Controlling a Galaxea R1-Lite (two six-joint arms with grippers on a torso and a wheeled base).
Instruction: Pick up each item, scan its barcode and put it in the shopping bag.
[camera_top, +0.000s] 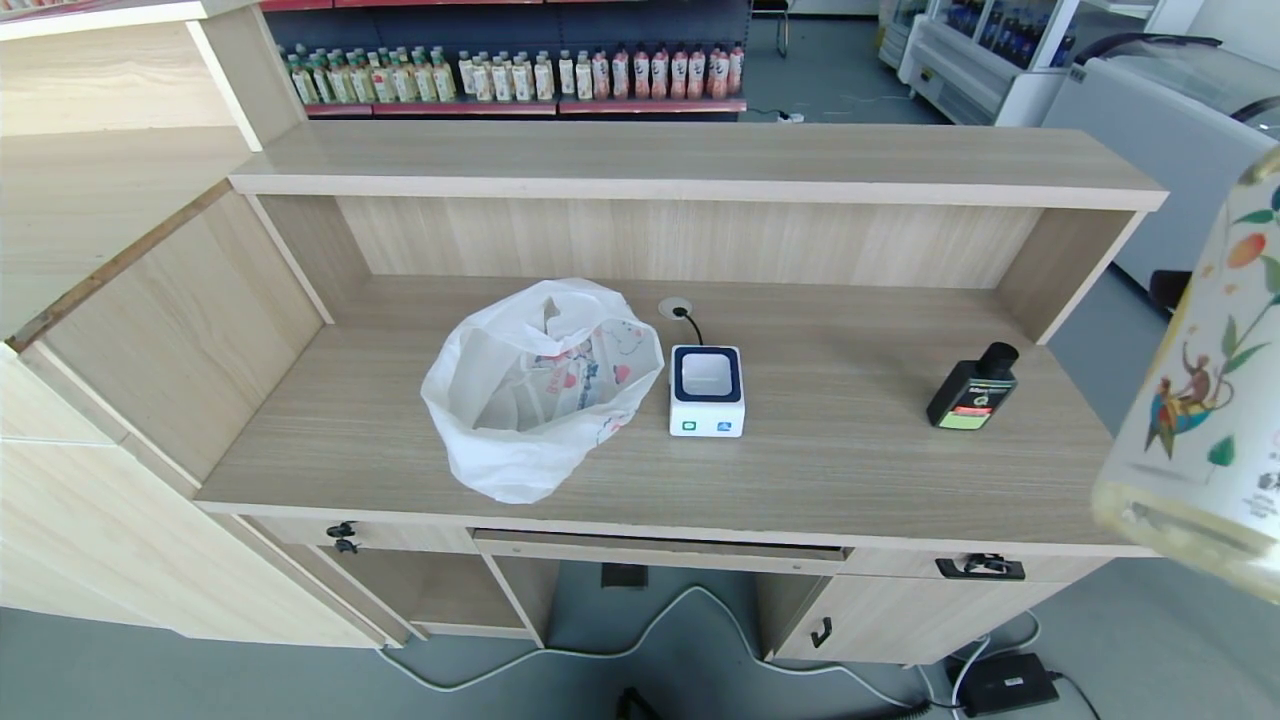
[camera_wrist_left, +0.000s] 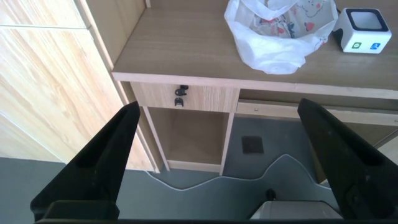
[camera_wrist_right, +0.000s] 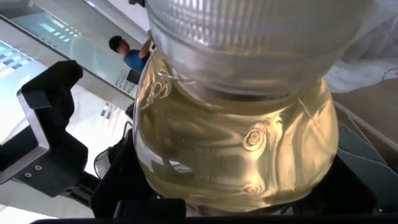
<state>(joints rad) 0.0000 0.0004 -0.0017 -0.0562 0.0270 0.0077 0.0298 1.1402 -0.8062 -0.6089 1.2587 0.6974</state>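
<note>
Your right gripper (camera_wrist_right: 239, 186) clamps the bottle (camera_top: 1200, 380), left gripper (camera_wrist_left: 217, 134) gapes empty: face its barcode squarely to the scanner (camera_top: 706, 390).

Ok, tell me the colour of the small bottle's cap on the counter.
The cap is black, best seen in the head view.

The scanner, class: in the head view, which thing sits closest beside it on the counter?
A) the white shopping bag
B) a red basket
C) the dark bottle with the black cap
A: the white shopping bag lies close beside the scanner, on the robot's left of it, while the dark bottle is well apart on the robot's right.
</note>
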